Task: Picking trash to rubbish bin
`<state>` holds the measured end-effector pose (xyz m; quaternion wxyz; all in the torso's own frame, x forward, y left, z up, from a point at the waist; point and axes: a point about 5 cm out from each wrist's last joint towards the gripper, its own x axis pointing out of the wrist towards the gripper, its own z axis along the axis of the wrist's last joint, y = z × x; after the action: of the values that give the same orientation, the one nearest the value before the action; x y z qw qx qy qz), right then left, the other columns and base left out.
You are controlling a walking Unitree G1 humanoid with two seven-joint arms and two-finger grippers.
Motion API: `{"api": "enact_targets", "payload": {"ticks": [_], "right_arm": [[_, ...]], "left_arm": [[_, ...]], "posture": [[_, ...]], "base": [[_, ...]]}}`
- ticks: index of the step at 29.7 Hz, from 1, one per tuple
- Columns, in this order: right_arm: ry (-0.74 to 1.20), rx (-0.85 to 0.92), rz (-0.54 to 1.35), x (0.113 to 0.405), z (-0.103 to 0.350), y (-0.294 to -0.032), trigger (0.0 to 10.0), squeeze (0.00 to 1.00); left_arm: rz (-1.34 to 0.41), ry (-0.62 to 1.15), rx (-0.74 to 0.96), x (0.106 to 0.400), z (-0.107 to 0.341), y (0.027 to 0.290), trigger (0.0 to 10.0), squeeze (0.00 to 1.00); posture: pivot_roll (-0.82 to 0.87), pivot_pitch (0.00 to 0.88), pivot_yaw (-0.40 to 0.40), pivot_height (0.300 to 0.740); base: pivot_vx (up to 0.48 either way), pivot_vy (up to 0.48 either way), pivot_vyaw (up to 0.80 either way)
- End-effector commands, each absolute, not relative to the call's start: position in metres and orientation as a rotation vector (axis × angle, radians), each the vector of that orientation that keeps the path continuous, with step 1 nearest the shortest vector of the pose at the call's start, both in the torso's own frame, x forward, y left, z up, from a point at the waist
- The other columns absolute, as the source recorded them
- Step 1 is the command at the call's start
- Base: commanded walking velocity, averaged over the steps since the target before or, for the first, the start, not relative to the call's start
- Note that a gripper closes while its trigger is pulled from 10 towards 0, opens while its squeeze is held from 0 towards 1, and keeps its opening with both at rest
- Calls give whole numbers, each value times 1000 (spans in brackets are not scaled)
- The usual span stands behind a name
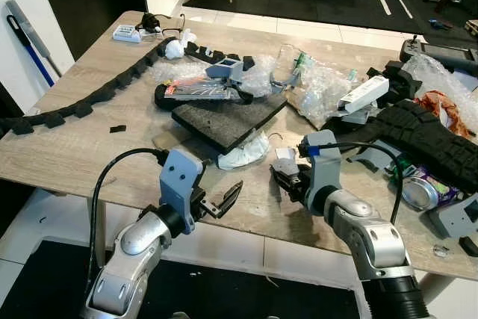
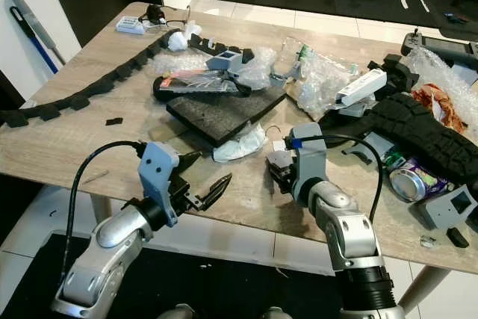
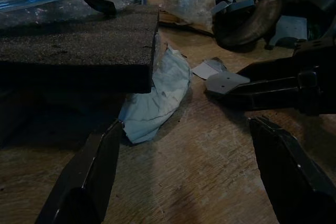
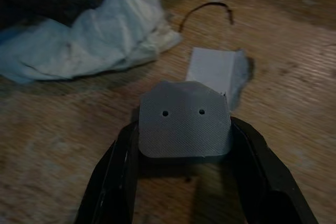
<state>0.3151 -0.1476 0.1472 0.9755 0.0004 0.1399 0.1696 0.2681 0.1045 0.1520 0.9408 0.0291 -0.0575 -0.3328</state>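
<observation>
grey plate (image 4: 184, 127), two holes | tissue (image 4: 89, 38) seemingly pale blue-white

The silver left arm reaches forward from low down, its black two-fingered left gripper (image 1: 222, 201) spread wide and pointing inward. The silver right arm bends in from the other side, its black right gripper (image 4: 184, 145) closed on something flat.

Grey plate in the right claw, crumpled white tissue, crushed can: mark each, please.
grey plate (image 4: 184, 121), right wrist view, middle of its flat face.
crumpled white tissue (image 1: 245, 152), left eye view, its centre.
crushed can (image 1: 420, 193), left eye view, silver side.
</observation>
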Motion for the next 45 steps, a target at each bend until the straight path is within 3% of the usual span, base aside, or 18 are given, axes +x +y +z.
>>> {"api": "enact_targets", "payload": {"ticks": [1,5,9,17,18,22,29,45], "right_arm": [[268,14,345,315,152,-146,0,0],[146,59,363,320,176,-141,0,0],[-187,86,367,323,229,-139,0,0],[-195,71,360,322,227,-139,0,0],[-189,70,361,322,224,-139,10000,0],[-179,63,358,321,216,-139,10000,0],[-299,-6,368,313,212,-133,10000,0],[-289,10,400,307,197,-125,10000,0]], "left_arm": [[-698,-102,72,265,149,103,10000,0],[-699,-104,74,266,150,104,10000,0],[-703,-108,76,267,150,103,10000,0],[-670,-109,80,269,150,106,10000,0],[-633,-93,94,271,147,108,10000,0],[-539,-82,126,278,143,116,10000,0],[-258,-218,17,283,163,140,10000,0],[-207,-251,26,280,164,140,10000,0]], "posture": [[27,158,-27,740],[28,146,-26,740],[26,134,-30,740],[30,131,-32,740],[30,134,-34,740],[34,134,-37,740],[33,143,-47,740],[33,151,-50,740]], "base": [[0,0,0],[0,0,0],[0,0,0],[0,0,0],[0,0,0],[0,0,0],[0,0,0],[0,0,-680]]}}
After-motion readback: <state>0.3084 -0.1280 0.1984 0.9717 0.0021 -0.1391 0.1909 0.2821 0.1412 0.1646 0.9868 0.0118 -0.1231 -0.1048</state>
